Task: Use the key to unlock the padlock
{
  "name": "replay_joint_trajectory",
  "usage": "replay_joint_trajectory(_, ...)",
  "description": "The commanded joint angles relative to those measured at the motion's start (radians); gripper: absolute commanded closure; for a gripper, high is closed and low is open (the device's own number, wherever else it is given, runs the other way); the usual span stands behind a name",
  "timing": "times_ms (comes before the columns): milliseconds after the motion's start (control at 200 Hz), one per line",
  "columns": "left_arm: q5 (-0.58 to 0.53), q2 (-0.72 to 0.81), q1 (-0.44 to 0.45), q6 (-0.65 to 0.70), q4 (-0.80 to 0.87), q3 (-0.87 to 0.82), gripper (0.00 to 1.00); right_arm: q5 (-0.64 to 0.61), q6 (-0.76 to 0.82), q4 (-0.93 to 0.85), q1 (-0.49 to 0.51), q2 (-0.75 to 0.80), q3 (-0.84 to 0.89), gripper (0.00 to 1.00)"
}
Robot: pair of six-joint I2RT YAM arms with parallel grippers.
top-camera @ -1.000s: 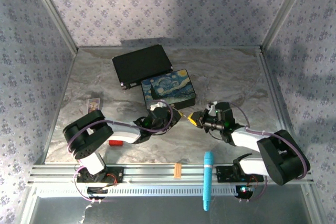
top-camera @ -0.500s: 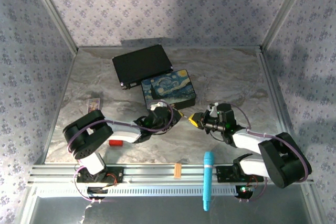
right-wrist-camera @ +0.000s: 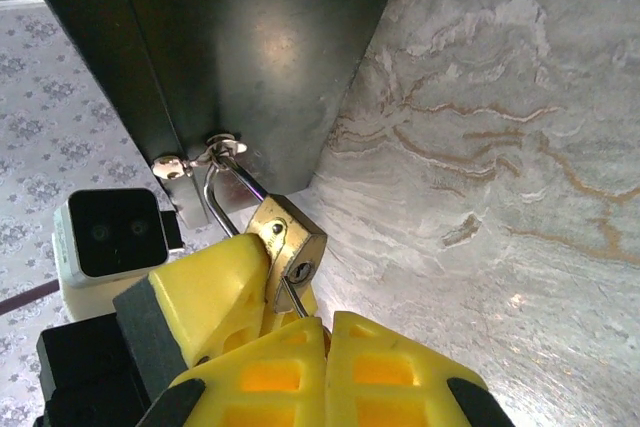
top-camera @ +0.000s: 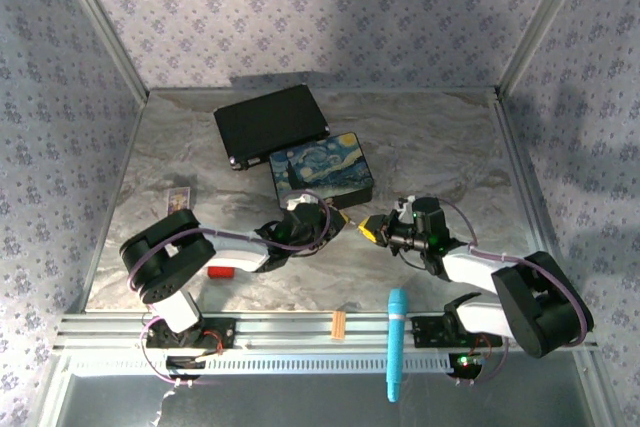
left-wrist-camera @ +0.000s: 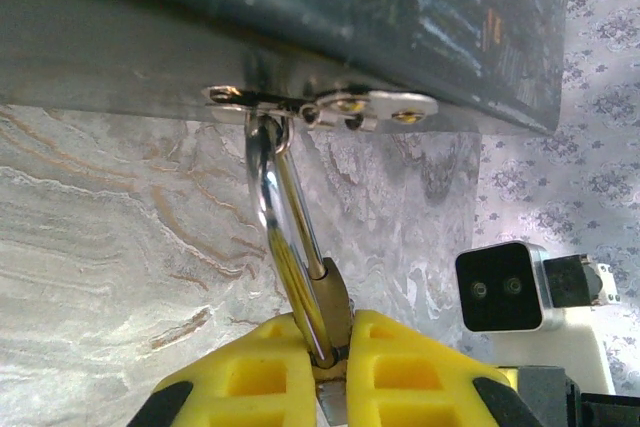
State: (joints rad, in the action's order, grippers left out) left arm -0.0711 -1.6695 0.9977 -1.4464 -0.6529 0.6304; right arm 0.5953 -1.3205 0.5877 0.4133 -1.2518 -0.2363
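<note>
Padlock point(right-wrist-camera: 289, 239) hangs by its thin silver shackle point(left-wrist-camera: 283, 217) from the small metal hasp point(left-wrist-camera: 322, 104) on the front of the painted box point(top-camera: 322, 173), which sits near the middle of the table point(top-camera: 440, 147). On my screens the box is shut, lid down. The shackle is threaded through the hasp loop, so I can see nothing of what the box holds. A flat black case point(top-camera: 270, 124) lies just behind its far corner, also closed.

My left gripper point(left-wrist-camera: 335, 349) is clamped on the padlock's brass body, with a yellow finger pressing on either side. The two shackle legs I can see run down into the body.

My right gripper point(right-wrist-camera: 325, 329) is pinched tight on the key point(right-wrist-camera: 291, 297). Only a thin sliver of its blade shows between the fingertips and the keyhole in the padlock's end face. The blade's tip is beside the keyhole, not in it.

From overhead, the two grippers meet nose to nose just in front of the box. A small red block point(top-camera: 222, 270) lies by my left arm. A blue tool point(top-camera: 396, 342) and an orange-tan strip point(top-camera: 338, 324) rest on the rail at the near edge.
</note>
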Motion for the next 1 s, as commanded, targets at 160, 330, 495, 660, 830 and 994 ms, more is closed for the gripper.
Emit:
replay_joint_trajectory(160,0.039,0.003,-0.008,-0.088,-0.002,0.000,0.93,0.004,-0.005,0.007,0.008,-0.019,-0.006,1.00)
replay_joint_trajectory(330,0.050,0.008,-0.007,-0.102,-0.025,-0.008,0.93,-0.008,-0.027,0.084,0.009,-0.033,0.000,1.00)
replay_joint_trajectory(495,0.072,0.008,-0.005,-0.122,-0.055,-0.009,0.93,0.009,-0.033,0.094,0.018,-0.052,-0.036,1.00)
replay_joint_trajectory(660,0.083,0.022,-0.005,-0.130,-0.080,-0.014,0.94,-0.004,-0.046,0.111,0.018,-0.066,-0.036,1.00)
replay_joint_trajectory(830,0.099,0.036,-0.004,-0.143,-0.090,-0.026,0.96,0.006,-0.057,0.152,0.012,-0.093,-0.052,1.00)
replay_joint_trajectory(994,0.102,0.050,0.002,-0.128,-0.092,-0.023,0.96,0.030,-0.112,0.260,0.019,-0.179,-0.072,1.00)
